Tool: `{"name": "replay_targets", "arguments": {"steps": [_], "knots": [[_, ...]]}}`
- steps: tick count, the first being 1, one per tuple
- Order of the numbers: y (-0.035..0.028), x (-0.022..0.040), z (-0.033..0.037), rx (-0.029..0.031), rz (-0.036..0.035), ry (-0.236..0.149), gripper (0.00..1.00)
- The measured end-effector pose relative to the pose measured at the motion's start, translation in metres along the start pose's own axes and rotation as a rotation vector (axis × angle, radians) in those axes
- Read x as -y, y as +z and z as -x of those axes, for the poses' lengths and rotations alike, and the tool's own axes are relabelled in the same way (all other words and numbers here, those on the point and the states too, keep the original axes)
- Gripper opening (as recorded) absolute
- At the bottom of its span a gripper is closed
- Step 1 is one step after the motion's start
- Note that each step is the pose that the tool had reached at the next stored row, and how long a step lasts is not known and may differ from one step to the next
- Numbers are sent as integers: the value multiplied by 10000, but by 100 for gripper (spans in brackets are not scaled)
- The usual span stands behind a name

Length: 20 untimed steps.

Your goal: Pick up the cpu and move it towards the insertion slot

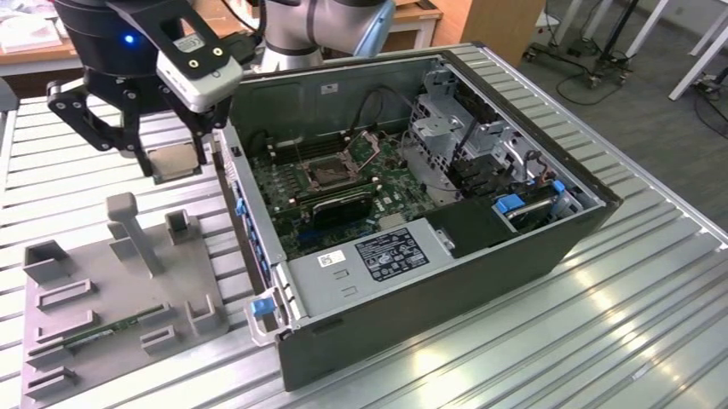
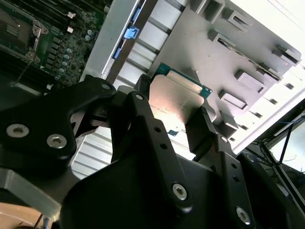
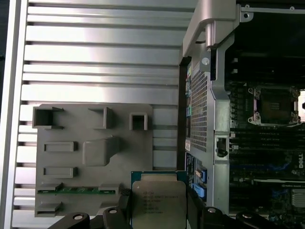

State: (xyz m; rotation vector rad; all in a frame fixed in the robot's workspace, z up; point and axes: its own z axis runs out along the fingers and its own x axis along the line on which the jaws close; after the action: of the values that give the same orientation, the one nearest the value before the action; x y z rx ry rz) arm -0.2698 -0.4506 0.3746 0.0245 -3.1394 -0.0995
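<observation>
One cpu (image 3: 158, 200) sits between the fingers of one gripper (image 3: 159, 210); beside it lie one grey fixture tray (image 3: 90, 157), one memory stick (image 3: 76, 190), one insertion slot (image 3: 275, 105).

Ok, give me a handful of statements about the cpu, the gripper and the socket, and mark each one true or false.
1. The gripper is shut on the cpu. True.
2. The cpu already sits in the insertion slot. False: it is held in the air outside the computer case, beside its wall.
3. The memory stick lies in the grey fixture tray. True.
4. The insertion slot is covered by a cooler. False: the socket lies open in its metal frame.
5. The case lies with its side open upward. True.
</observation>
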Motion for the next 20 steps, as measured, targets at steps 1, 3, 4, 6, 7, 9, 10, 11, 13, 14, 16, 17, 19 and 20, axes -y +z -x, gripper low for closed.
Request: {"name": "replay_targets", "arguments": {"steps": [1,3,4,6,7,9,10,11,13,14,16,17,19,20], "knots": [[0,0,16,0,0,0,54],[0,1,49,0,0,-1,54],[0,1,66,0,0,-1,54],[0,2,97,0,0,-1,54],[0,2,113,0,0,-1,54],[0,3,144,0,0,-1,54],[1,3,160,0,0,0,54],[1,3,176,0,0,0,54],[1,3,208,0,0,0,54],[1,4,224,0,0,0,54],[1,4,255,0,0,-1,54],[1,4,271,0,0,-1,54],[1,5,303,0,0,0,54],[1,5,318,-1,-1,-1,54]]}}
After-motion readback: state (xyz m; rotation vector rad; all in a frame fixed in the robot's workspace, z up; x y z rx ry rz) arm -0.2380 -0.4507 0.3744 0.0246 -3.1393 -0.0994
